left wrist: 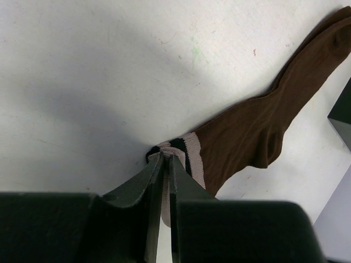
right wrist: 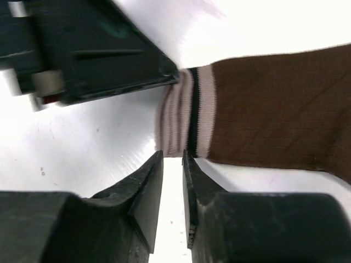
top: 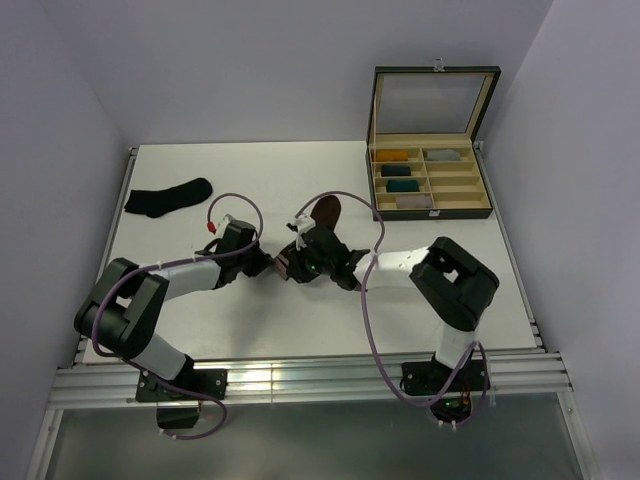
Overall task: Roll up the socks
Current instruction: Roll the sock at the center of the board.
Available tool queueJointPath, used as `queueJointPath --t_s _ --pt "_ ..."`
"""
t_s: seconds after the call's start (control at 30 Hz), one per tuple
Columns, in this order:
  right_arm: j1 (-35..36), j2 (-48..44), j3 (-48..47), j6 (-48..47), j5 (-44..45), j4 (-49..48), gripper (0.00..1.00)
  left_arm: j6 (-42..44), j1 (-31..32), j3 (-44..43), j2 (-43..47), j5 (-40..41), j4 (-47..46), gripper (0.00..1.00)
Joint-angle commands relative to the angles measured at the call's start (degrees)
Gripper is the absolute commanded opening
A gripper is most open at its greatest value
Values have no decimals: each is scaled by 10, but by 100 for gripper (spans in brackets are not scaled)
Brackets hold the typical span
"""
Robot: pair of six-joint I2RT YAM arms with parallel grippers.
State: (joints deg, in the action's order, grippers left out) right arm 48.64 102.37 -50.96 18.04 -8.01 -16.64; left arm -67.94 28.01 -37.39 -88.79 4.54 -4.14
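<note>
Brown sock (left wrist: 258, 126) flat on desk (top: 250, 320), striped cuff pinched tight in low, outstretched left claw (left wrist: 166, 158); right claw (right wrist: 173, 156) opposite, narrowly parted, holding nothing; black sock (top: 168, 197) far left.

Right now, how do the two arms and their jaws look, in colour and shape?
The left arm and right arm have white links between bulky black joints. A purple cable loops along each. The jaws are dark wedges tapering to tips.

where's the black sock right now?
Top view: black sock lies at the far-left corner of the table, apart from the left claw and brown sock.
</note>
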Motion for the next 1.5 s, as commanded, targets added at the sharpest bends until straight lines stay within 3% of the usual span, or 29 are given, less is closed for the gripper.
queueJointPath --t_s 0.0,0.23,0.73,1.47 --pt "36 -50 16 -63 78 -22 29 24 3 -4 -12 28 65 15" --pt "90 -53 27 -132 173 -56 34 23 3 -6 -11 28 69 14" --pt "110 20 -23 -167 200 -57 35 27 4 -8 -14 21 70 14" --pt "106 75 -38 -108 226 31 37 33 4 -10 -11 23 76 13"
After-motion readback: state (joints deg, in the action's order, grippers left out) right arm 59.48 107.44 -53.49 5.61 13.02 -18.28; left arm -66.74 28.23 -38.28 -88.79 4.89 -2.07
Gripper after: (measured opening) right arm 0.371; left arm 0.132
